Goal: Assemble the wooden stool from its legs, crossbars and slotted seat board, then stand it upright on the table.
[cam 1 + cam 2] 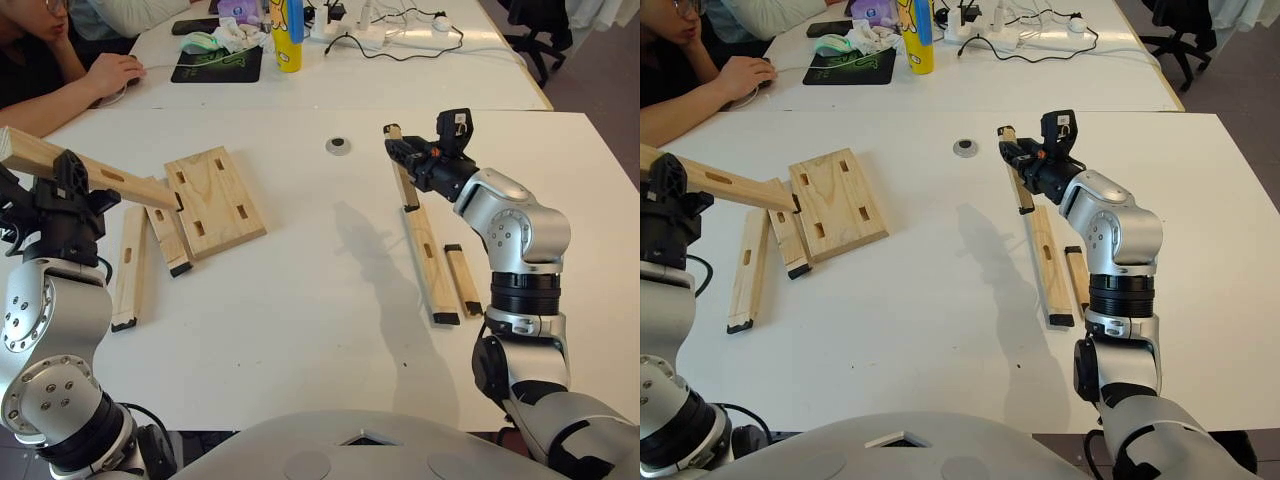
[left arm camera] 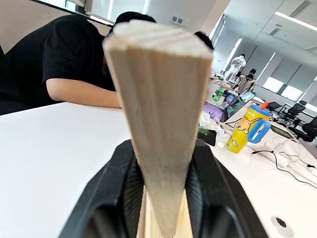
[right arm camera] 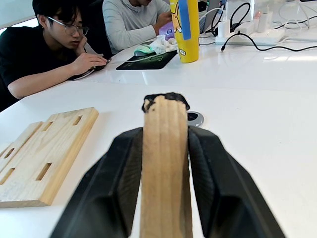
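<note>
Right wrist view reveals a black-capped leg (image 3: 165, 168) clamped in the right pincer (image 1: 408, 155); left pincer (image 1: 72, 180) grips a slotted leg (image 1: 125, 182), tip at the pale seat board (image 1: 215, 200).

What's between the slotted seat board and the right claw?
Mostly bare table; one small round grommet sits slightly beyond the line from seat board to right claw. Left eye view shows it.

A white table (image 1: 300, 290) is carrying a slotted seat board (image 1: 215, 203) lying flat on the robot's left, an inner leg (image 1: 168, 240) against its edge, an outer leg (image 1: 130, 268) just beside, a round grommet (image 1: 338, 146) mid-table, and a long leg (image 1: 430, 265) with a short crossbar (image 1: 463, 280) alongside on the right.
</note>
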### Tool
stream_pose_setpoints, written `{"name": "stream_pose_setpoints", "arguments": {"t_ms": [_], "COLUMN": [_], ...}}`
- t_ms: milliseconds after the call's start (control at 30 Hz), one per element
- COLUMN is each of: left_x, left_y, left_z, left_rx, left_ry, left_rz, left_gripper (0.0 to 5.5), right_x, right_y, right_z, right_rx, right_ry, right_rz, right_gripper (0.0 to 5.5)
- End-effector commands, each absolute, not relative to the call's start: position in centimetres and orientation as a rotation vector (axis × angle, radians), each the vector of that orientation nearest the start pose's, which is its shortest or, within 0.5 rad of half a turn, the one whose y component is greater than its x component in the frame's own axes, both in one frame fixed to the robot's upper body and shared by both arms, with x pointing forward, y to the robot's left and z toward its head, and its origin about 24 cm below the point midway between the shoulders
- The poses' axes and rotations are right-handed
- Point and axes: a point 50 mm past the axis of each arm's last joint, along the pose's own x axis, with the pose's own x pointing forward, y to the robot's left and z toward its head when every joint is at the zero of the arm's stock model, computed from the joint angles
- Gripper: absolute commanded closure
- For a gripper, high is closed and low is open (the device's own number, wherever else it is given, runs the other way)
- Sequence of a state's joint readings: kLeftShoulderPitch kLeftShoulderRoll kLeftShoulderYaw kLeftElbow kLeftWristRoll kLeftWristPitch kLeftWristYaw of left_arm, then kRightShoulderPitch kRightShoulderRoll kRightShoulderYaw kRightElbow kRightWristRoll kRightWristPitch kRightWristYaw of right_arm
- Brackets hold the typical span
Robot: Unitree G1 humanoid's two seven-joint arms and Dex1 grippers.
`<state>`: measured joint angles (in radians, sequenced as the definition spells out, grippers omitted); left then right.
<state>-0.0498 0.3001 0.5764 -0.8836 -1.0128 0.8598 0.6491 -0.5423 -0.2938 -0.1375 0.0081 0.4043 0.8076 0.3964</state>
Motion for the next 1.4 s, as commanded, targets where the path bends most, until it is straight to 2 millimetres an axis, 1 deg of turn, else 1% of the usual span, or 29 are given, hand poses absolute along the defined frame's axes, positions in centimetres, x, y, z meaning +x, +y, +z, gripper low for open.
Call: {"name": "stream_pose_setpoints", "arguments": {"t_ms": [33,133,200,400,567,733,800,1067,1300,1400], "left_x": [18.8,18.2,18.1,17.4,17.8,19.0,18.9,19.1,19.7,19.8], "left_y": [22.7,22.6,22.8,23.3,23.2,22.9,22.9,22.9,22.7,22.7], "left_z": [18.2,17.2,16.6,15.5,14.5,13.8,13.5,12.8,13.6,13.7], "left_rx": [-0.391,-0.398,-0.394,-0.363,-0.378,-0.450,-0.466,-0.470,-0.544,-0.530], "left_ry": [-0.045,-0.004,0.018,0.040,0.049,0.038,0.038,0.044,0.002,0.005], "left_rz": [0.370,0.405,0.418,0.459,0.476,0.519,0.542,0.565,0.575,0.573], "left_gripper": [4.47,4.47,4.47,4.47,4.47,4.47,4.47,4.47,4.47,4.47], "right_x": [33.0,33.1,33.0,33.0,33.0,32.7,32.7,32.7,32.8,32.8], "right_y": [-16.3,-16.2,-16.2,-16.1,-16.0,-16.1,-15.8,-15.8,-15.5,-15.5], "right_z": [14.3,14.3,14.3,14.5,14.5,14.2,14.0,13.9,13.8,13.8], "right_rx": [0.140,0.133,0.131,0.127,0.129,0.136,0.139,0.144,0.145,0.144], "right_ry": [0.225,0.224,0.224,0.223,0.223,0.227,0.235,0.240,0.243,0.244], "right_rz": [0.504,0.511,0.509,0.520,0.525,0.518,0.529,0.529,0.540,0.540], "right_gripper": [4.20,4.20,4.20,4.20,4.20,4.20,4.20,4.20,4.20,4.20]}}
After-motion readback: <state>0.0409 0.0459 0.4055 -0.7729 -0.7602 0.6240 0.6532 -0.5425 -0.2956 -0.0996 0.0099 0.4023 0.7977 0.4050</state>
